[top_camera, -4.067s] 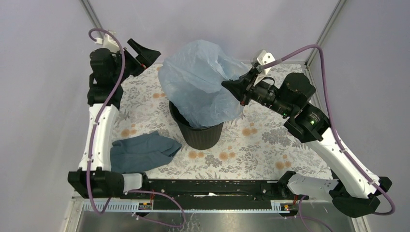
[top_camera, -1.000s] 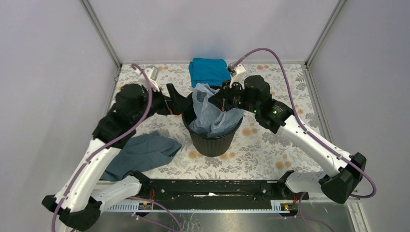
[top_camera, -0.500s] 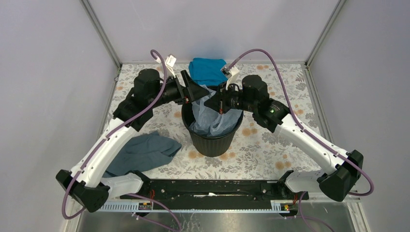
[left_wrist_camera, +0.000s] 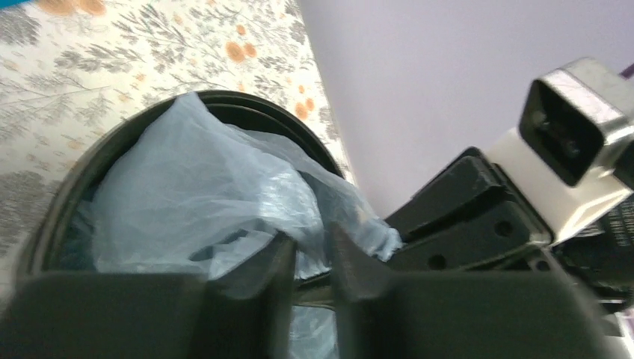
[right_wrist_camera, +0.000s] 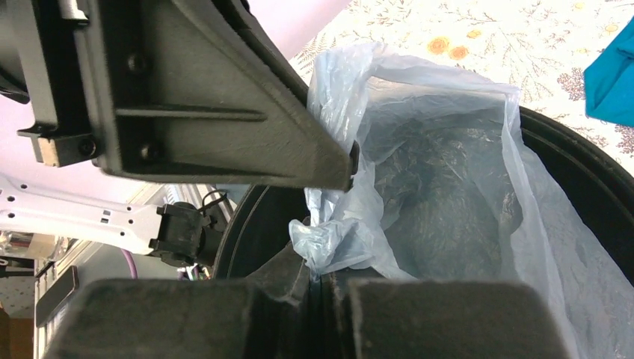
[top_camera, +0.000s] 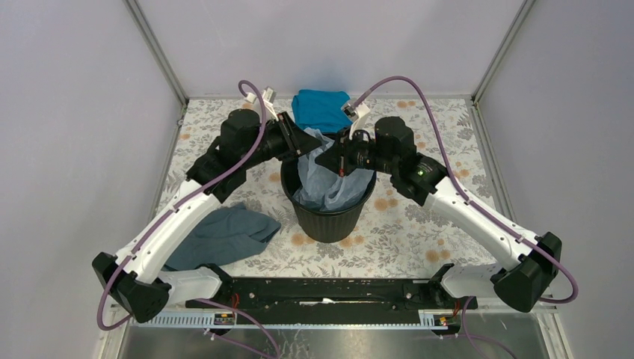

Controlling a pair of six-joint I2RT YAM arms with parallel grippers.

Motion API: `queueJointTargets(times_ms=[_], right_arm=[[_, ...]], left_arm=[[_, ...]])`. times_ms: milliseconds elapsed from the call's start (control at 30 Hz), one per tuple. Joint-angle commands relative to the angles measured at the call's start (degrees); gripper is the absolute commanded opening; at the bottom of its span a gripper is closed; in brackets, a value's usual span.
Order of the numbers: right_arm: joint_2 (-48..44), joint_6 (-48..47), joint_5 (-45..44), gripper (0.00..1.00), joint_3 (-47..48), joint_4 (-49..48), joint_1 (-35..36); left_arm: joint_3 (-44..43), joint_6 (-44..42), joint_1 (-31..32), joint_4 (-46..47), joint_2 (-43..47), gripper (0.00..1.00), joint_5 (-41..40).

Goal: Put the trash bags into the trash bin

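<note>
Roughly upright bag inside bin

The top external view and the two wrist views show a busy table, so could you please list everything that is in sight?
trash bag: one, pale blue and translucent, mostly inside the bin, one edge standing above the rim.
trash bin: one, black, middle of the table.
teal cloth: one, teal, behind the bin at the far edge.
grey cloth: one, slate grey, crumpled to the near left of the bin.
table cover: one, pale with a floral print, under everything.
left hand: one, black, at the bag's raised edge over the far left rim; grip unclear.
right hand: one, black, over the bin, shut on a bunch of the bag.
</note>
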State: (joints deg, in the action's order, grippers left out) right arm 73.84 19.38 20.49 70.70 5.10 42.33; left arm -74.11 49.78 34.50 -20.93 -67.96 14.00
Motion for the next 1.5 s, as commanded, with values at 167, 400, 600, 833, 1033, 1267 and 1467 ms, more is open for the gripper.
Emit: queueJointTargets(times_ms=[167, 400, 600, 833, 1033, 1267, 1467], right_arm=[[-5.23, 2.12, -10.71, 0.60, 4.85, 13.32, 0.39], [-7.49, 3.29, -15.04, 1.00, 8.33, 27.28, 0.39], [-7.81, 3.93, -11.12, 0.87, 6.14, 20.86, 0.39], [-2.56, 3.28, -9.78, 0.47, 10.33, 17.04, 0.39], [-8.57, -0.04, -14.25, 0.02, 7.54, 20.50, 0.44], [-23.79, -4.58, -15.61, 0.00, -6.04, 21.90, 0.40], [-31.37, -0.03, -25.73, 0.06, -11.60, 21.19, 0.39]], left_arm=[[-2.49, -7.51, 0.25, 0.03, 3.19, 0.00, -3.46], [2.73, -7.01, 0.22, 2.73, 7.23, 0.00, 0.17], [4.04, -7.12, 0.19, 3.78, 8.15, 0.00, 2.31], [2.86, -8.88, 0.22, 2.32, 8.56, 0.00, 3.46], [-3.56, -18.87, -0.20, -12.79, 10.19, 0.00, 0.08], [-9.87, -27.86, -1.37, -31.41, 12.66, 0.00, -5.43], [-11.31, -28.08, -1.37, -39.21, 13.91, 0.00, -25.08]])
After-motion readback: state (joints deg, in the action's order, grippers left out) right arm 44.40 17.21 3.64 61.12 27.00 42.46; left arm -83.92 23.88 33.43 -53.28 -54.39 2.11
